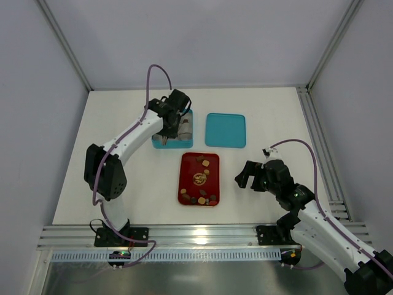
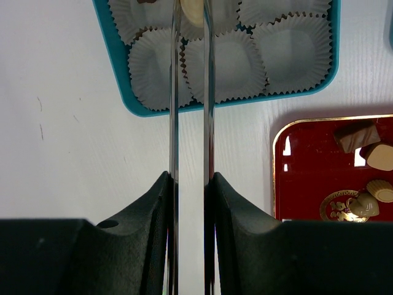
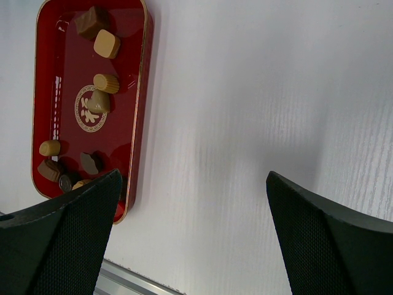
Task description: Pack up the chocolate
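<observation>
The chocolate lies as several small brown, tan and cream pieces (image 1: 206, 163) on the red tray (image 1: 187, 184); they also show in the right wrist view (image 3: 106, 44). My left gripper (image 1: 174, 120) hovers over the teal box (image 1: 156, 142) of pale paper cups (image 2: 224, 64). Its two thin blades stand close together with a cream chocolate piece (image 2: 193, 11) pinched between the tips, above a back cup. My right gripper (image 1: 249, 176) is open and empty over bare table, right of the tray; its jaws (image 3: 193, 178) are spread wide.
A teal lid (image 1: 225, 129) lies flat right of the box. The red tray's corner (image 2: 307, 178) shows in the left wrist view with pieces (image 2: 356, 135) on it. A metal rail (image 1: 196, 233) runs along the table's near edge, another on the right.
</observation>
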